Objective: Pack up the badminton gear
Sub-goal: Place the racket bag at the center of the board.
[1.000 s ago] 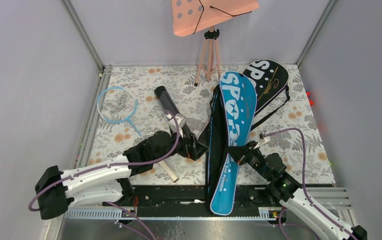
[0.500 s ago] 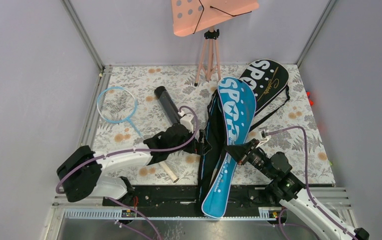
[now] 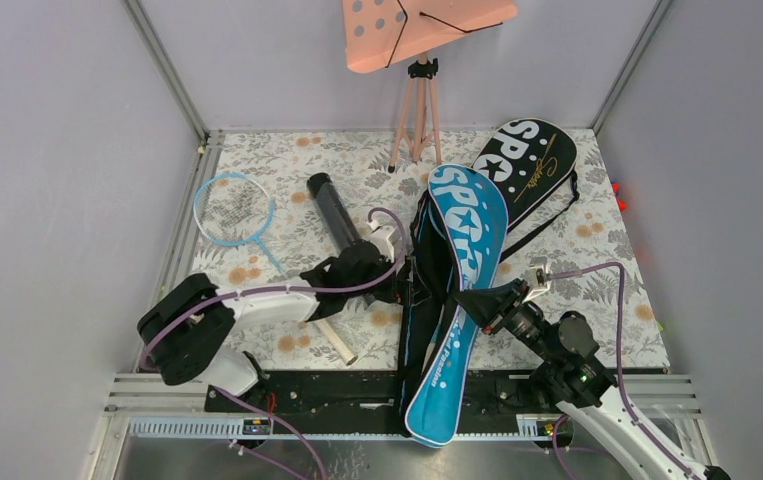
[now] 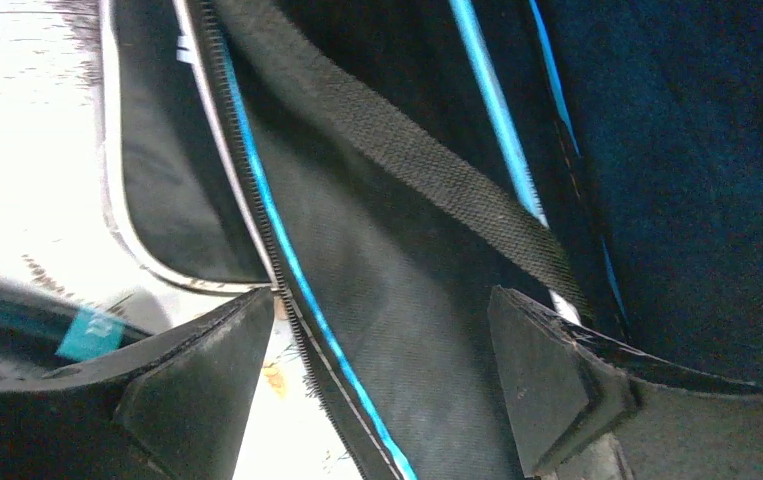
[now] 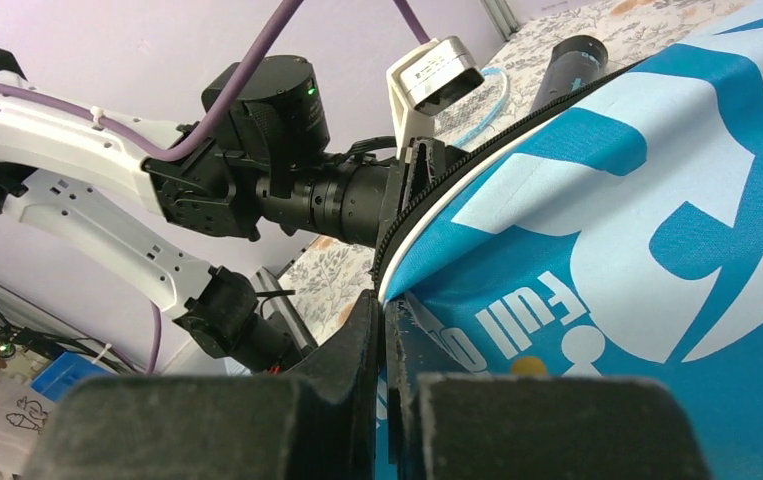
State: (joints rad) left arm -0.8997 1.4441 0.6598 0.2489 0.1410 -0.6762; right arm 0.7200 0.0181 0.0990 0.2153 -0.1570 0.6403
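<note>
The blue SPORT bag (image 3: 462, 250) lies down the middle of the table, unzipped. My right gripper (image 3: 474, 301) is shut on the rim of its blue top flap (image 5: 657, 200), holding it raised. My left gripper (image 3: 403, 286) is open at the bag's left side. In the left wrist view its fingers (image 4: 197, 370) straddle the black lower half's zipper edge (image 4: 302, 300) with blue piping, below a black strap (image 4: 427, 170). A black SPORT bag (image 3: 529, 165) lies behind. A black tube (image 3: 335, 208) and a light-blue racket (image 3: 234, 210) lie to the left.
A pink perforated board (image 3: 422, 25) on a tripod (image 3: 415, 110) stands at the back centre. Metal frame posts and grey walls close in the flowered table (image 3: 617, 270). The racket's pale handle (image 3: 335, 343) runs under my left arm toward the near edge.
My left arm has swung right, bringing its open jaws onto the bag's left edge and narrowing them slightly. The right gripper has drawn the blue flap up and leftward; the bag's near end shifted left.
</note>
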